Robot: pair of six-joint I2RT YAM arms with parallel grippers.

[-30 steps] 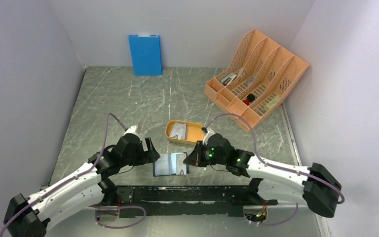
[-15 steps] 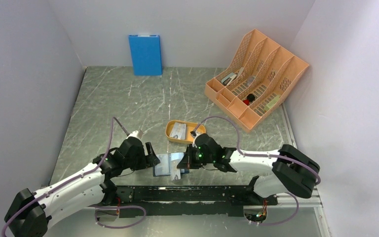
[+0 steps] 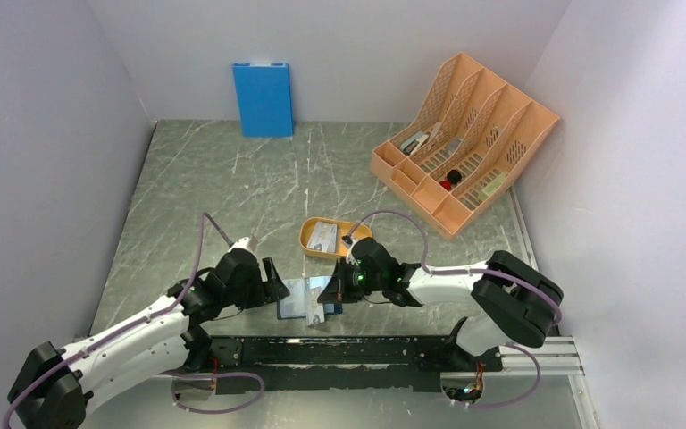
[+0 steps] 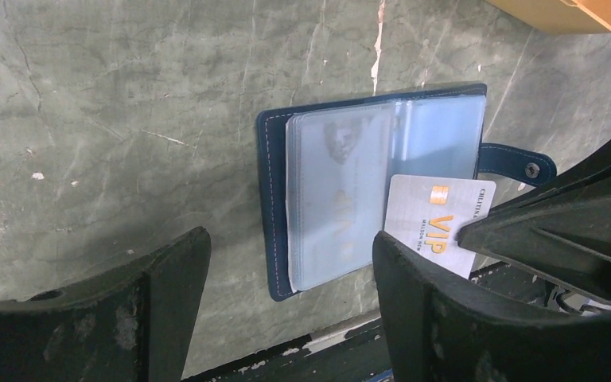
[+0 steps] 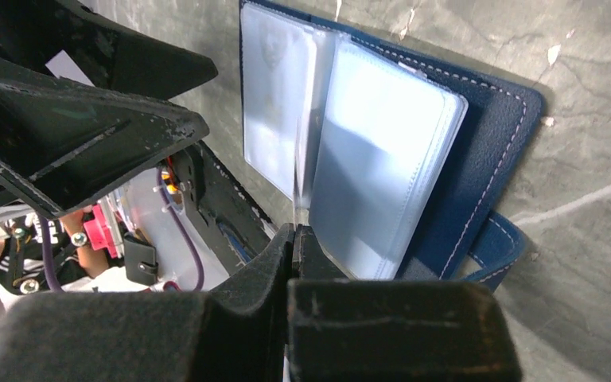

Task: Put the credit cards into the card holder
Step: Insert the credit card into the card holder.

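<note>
The navy card holder [image 3: 296, 300] lies open near the table's front edge, its clear pockets [image 4: 342, 191] facing up and its snap tab [image 4: 517, 161] to one side. My right gripper [image 3: 329, 291] is shut on a silver credit card [image 4: 437, 223] printed "VIP". The card's edge is at the pockets' opening, between two clear sleeves [image 5: 382, 159]. My left gripper [image 4: 286, 263] stands open just left of the holder, its fingers [image 4: 159, 278] astride the holder's near corner and holding nothing. Another credit card [image 3: 322, 236] lies in the orange tray [image 3: 355, 241].
An orange file rack [image 3: 464, 134] with small items stands at the back right. A blue flat panel [image 3: 263, 98] leans on the back wall. The black base rail [image 3: 348, 350] runs along the near edge, right below the holder.
My right gripper has moved down and slightly left with the card, at the holder. The left gripper has dropped slightly nearer and its jaws have narrowed a little.
</note>
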